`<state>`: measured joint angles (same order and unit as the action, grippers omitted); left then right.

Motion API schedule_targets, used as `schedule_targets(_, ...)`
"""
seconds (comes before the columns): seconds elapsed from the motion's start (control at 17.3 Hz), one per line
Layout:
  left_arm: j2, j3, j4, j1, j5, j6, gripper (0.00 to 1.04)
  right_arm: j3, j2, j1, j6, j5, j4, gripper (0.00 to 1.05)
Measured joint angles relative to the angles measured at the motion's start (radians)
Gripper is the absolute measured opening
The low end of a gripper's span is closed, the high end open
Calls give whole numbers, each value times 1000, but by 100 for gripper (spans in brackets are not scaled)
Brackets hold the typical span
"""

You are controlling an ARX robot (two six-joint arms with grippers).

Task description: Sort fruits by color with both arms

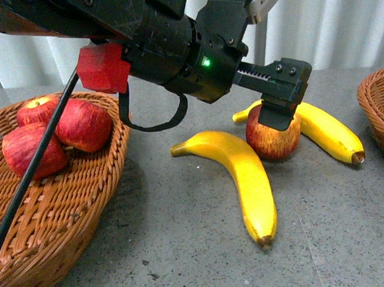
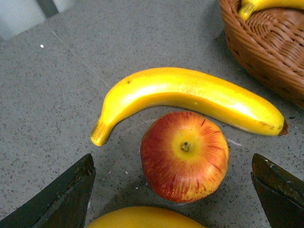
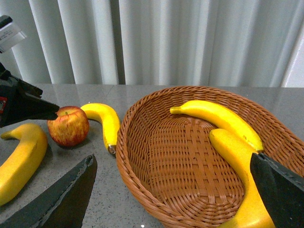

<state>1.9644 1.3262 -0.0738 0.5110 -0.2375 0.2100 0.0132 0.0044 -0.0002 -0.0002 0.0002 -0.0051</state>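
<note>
The loose apple (image 1: 273, 137) sits on the grey bench (image 1: 187, 250) between two bananas. One banana (image 1: 327, 131) curves just behind it, apparently touching. The larger banana (image 1: 244, 172) lies in front of it, toward the robot, with its brown tip pointing at the near edge. The apple is red with yellow streaks, and the left wrist view shows its yellow stem hollow facing up.

The left end effector (image 1: 276, 113) hangs over this apple, released. Its two dark fingers (image 2: 61, 199) are spread wide on either side of the fruit and are clear of it in the left wrist view.

The left wicker basket (image 1: 84, 212) holds three red apples (image 1: 83, 124) bunched at its far side. A black cable (image 1: 28, 176) slants across them, below a red block (image 1: 103, 67) on the arm.

The right wicker basket (image 3: 142, 109) holds two bananas (image 3: 218, 116) lying along its right side, and the rest of its woven floor is bare. The right end effector (image 3: 171, 161) hovers over this basket, also released and grasping nothing.

Open bench lies between the baskets in front of the larger banana. A pale pleated curtain (image 3: 190, 42) closes off the back edge.
</note>
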Motion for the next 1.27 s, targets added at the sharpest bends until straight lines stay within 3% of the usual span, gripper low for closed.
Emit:
schedule_targets(1.04, 188, 108, 11, 17, -55, 61, 98, 0, 0, 0, 0, 0, 0, 98)
schedule_targets(1.27, 190, 108, -14, 16, -68, 70, 72, 0, 0, 0, 0, 0, 0, 98)
